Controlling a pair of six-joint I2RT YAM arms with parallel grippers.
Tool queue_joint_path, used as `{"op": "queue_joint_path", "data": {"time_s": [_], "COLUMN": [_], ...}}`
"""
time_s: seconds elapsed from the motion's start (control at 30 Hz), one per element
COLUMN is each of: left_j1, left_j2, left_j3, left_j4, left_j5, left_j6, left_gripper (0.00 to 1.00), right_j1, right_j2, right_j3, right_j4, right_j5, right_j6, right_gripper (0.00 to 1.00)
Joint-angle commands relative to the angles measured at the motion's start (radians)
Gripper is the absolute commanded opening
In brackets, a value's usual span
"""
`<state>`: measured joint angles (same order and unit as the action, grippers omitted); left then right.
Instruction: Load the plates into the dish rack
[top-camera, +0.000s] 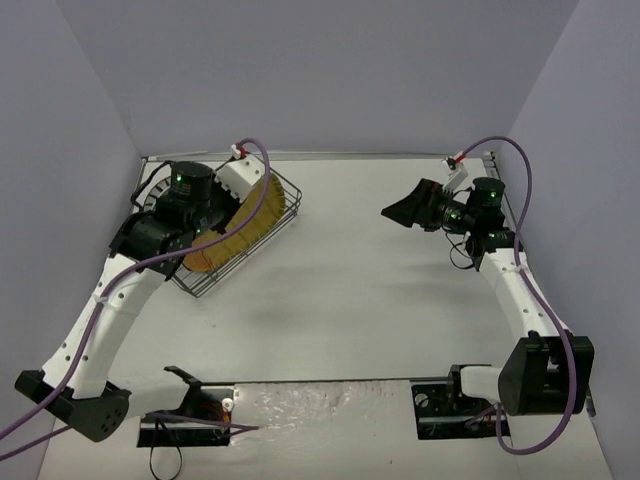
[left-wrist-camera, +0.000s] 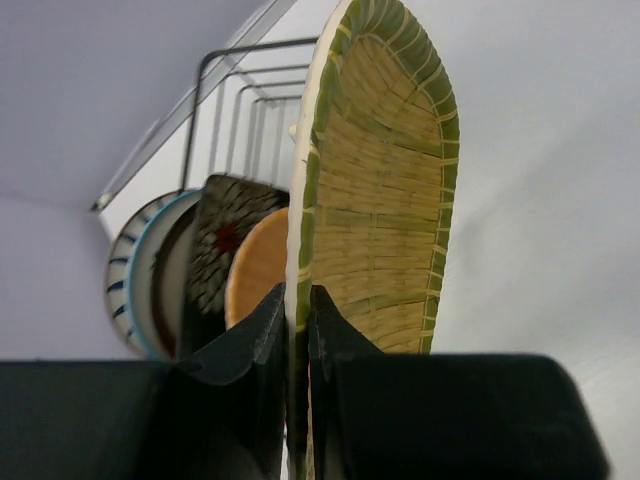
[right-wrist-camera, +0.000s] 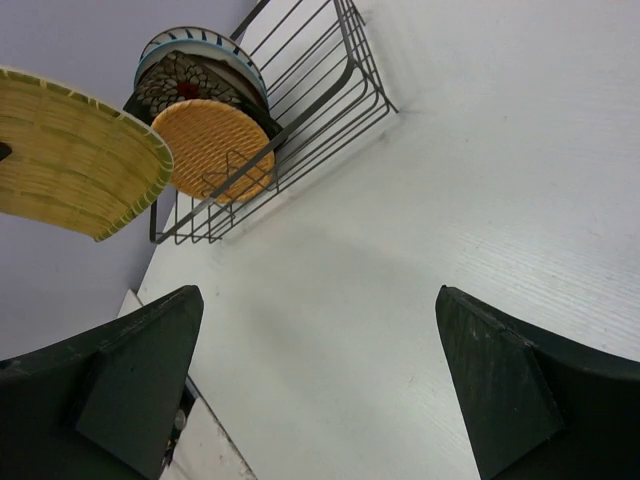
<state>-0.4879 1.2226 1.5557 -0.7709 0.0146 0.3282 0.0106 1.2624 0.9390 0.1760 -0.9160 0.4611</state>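
My left gripper (left-wrist-camera: 297, 290) is shut on the rim of a yellow-green woven-pattern plate (left-wrist-camera: 385, 190), held on edge over the dish rack (top-camera: 288, 203). The overhead view shows only the yellow edge of that plate (top-camera: 255, 205) beside the left wrist. Standing in the rack are an orange round plate (left-wrist-camera: 258, 265), a dark patterned plate (left-wrist-camera: 222, 240) and a striped-rim plate (left-wrist-camera: 125, 270). My right gripper (top-camera: 395, 212) hangs open above the table at the right, well away from the rack, with nothing between its fingers (right-wrist-camera: 120, 390). Its camera looks across at the rack (right-wrist-camera: 330, 90) and the held plate (right-wrist-camera: 75, 165).
The rack sits at the table's back left, close to the left wall. Purple cables loop from both arms. The two arm bases stand on the near edge of the table (top-camera: 360, 300).
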Motion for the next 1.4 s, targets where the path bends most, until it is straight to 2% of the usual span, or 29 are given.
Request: {"op": "queue_joint_path", "data": {"time_s": [0.0,0.1,0.3,0.57,0.73,1.0,1.37], "left_j1": [0.089,0.165,0.245,0.25,0.255,0.255,0.281], "left_j2": [-0.034,-0.021,-0.002,-0.009,0.002,-0.005,-0.004], "left_j3": [-0.061,-0.09,-0.184,-0.361,-0.409,-0.357,-0.441], "left_j4": [0.184,0.209,0.303,0.5,0.582,0.575,0.629], "left_j5": [-0.168,-0.116,-0.077,-0.053,-0.071,-0.02,0.021], "left_j6": [0.194,0.214,0.228,0.228,0.247,0.284,0.352], "left_gripper": [0.0,0.0,0.0,0.0,0.0,0.0,0.0], "right_j1": [-0.003,-0.005,-0.006,-0.035,-0.037,-0.038,-0.038], "right_j2": [-0.059,-0.061,-0.081,-0.083,-0.08,-0.063,-0.045], "right_j3": [0.027,0.025,0.003,-0.016,-0.02,-0.016,-0.01], "right_j4": [0.027,0.014,0.011,0.007,0.007,0.007,0.008], "right_j5": [0.044,0.072,0.077,0.081,0.079,0.075,0.072], "right_j6": [-0.019,0.003,0.004,0.001,-0.002,-0.004,-0.009], "right_gripper": [1.0,1.0,1.0,1.0,1.0,1.0,1.0]}}
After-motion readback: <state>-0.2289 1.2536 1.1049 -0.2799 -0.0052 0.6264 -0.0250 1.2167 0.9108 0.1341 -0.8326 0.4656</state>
